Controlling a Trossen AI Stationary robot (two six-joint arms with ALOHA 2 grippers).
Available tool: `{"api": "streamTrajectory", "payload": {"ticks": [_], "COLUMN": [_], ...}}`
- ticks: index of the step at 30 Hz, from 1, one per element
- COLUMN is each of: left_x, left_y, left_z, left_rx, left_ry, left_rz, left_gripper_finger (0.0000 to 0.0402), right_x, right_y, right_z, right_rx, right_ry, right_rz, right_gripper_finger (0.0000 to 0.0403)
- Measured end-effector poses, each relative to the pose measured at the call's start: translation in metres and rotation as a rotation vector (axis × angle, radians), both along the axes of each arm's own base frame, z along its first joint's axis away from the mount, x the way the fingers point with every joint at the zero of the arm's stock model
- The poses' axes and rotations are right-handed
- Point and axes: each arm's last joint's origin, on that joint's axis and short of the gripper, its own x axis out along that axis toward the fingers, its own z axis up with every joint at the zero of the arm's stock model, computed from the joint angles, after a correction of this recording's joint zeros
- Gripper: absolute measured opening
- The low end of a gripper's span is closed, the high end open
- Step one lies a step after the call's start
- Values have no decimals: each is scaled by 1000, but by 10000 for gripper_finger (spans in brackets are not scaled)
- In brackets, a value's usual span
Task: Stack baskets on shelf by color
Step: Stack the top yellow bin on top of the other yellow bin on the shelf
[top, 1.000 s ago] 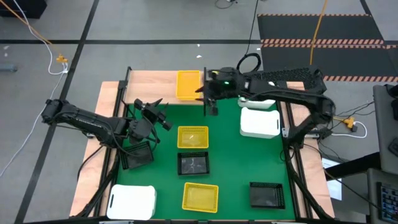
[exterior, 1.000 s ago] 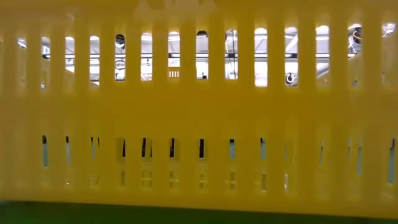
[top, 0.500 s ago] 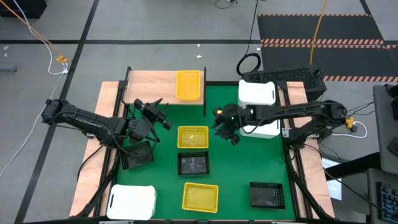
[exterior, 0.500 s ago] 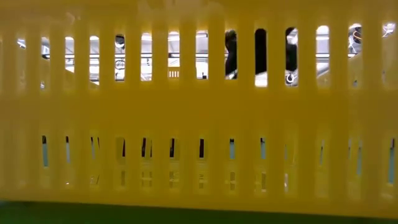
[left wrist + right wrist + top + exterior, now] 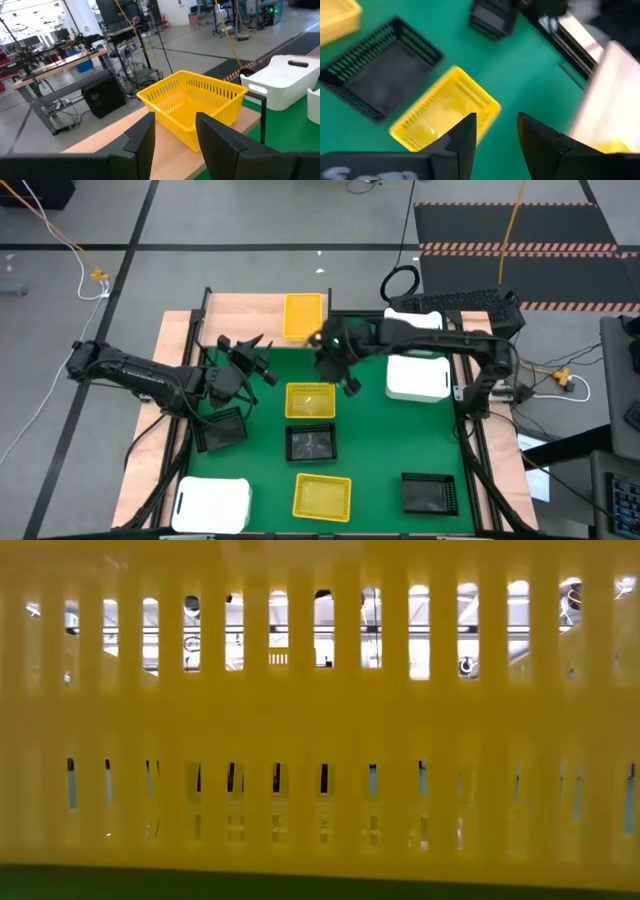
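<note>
The step in hand looks like fetching a second yellow basket: one yellow basket already sits on the shelf, and the right gripper hangs empty over the green mat, its jaws parted with nothing between them. In its wrist view the middle yellow basket lies just ahead of the fingertips, a black basket beside it and farther from the jaws. By the overhead view that yellow basket is just off the gripper toward the table's front, so the next move probably calls for lowering the open jaws over one of its walls, closing, and carrying it onto the basket on the shelf. The right arm reaches from its side across the two white baskets, stretched long with the wrist pitched down. The left gripper waits above the mat's left edge, jaws likewise apart and empty, aimed at the shelved basket, which is well ahead of its fingers; a black basket lies below its arm. A third yellow basket, a third white and another black rest along the front, well away from both sets of jaws.
</note>
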Motion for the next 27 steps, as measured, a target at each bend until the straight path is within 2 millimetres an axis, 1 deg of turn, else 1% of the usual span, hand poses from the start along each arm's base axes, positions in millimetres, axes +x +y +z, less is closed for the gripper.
{"api": "streamTrajectory", "payload": {"ticks": [2, 4, 6, 9, 13, 19, 22, 27], "left_x": [0, 0, -1, -2, -3, -3, -3, -3], "left_y": [0, 0, -2, -6, -10, -10, -9, -8], "left_z": [-1, -2, -3, -6, -8, -9, -9, -8], "left_rx": [-1, -5, -9, -12, -9, -16, -20, -26], "left_ry": [11, 15, 25, 51, 69, 74, 64, 45], "left_rz": [-3, -7, -18, -42, -57, -56, -52, -45], "left_gripper_finger": [145, 145, 145, 145, 145, 145, 145, 145], "right_x": [13, 26, 36, 36, 25, -4, -15, -29], "right_y": [-3, 0, 7, 16, 19, 21, 22, 28], "right_z": [1, -4, -18, -46, -80, -107, -121, -125], "right_rx": [-61, -38, 32, 55, 1, 6, -22, -129], "right_ry": [37, 70, 125, 274, 438, 565, 577, 522], "right_rz": [-27, -33, 2, 54, 85, 120, 184, 250], "right_gripper_finger": [134, 134, 134, 134, 134, 134, 134, 134]}}
